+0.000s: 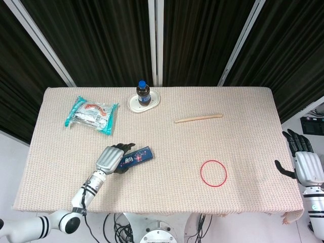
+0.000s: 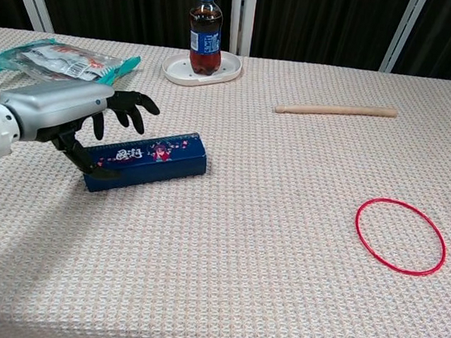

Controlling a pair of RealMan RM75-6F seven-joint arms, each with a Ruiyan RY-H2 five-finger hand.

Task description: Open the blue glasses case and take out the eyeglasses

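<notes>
Your left hand (image 2: 69, 114) sits over the left end of the blue case (image 2: 146, 161). Its thumb reaches down against the near front face, and its fingers (image 2: 131, 105) fan out above the lid without gripping it. The hand is spread wide and holds nothing yet. That pose looks like a brace: thumb low at the front, fingers above, ready to pin the case or lever the lid up.

The case lies closed on the worktop (image 2: 237, 284), at about 8 o'clock from the middle in the head view. Its long axis tilts up toward the right. The eyeglasses are presumably inside, but nothing of them shows. The lid carries pale printed characters and a small cartoon figure, too small to read.

Your right hand (image 1: 306, 164) hangs off the worktop's edge at 3 o'clock, fingers apart and empty. It is well away from the case, so it probably has to come across if the lid needs two hands.

Elsewhere:
- A cola bottle (image 2: 203, 28) with a blue cap stands in a white dish (image 2: 224, 73) at 12 o'clock. Its label is unreadable.
- A teal snack packet (image 2: 55, 58) lies at 10 o'clock.
- A wooden stick (image 2: 335, 110) lies at 1 o'clock.
- A red ring (image 2: 400, 236) lies at 4 o'clock.
</notes>
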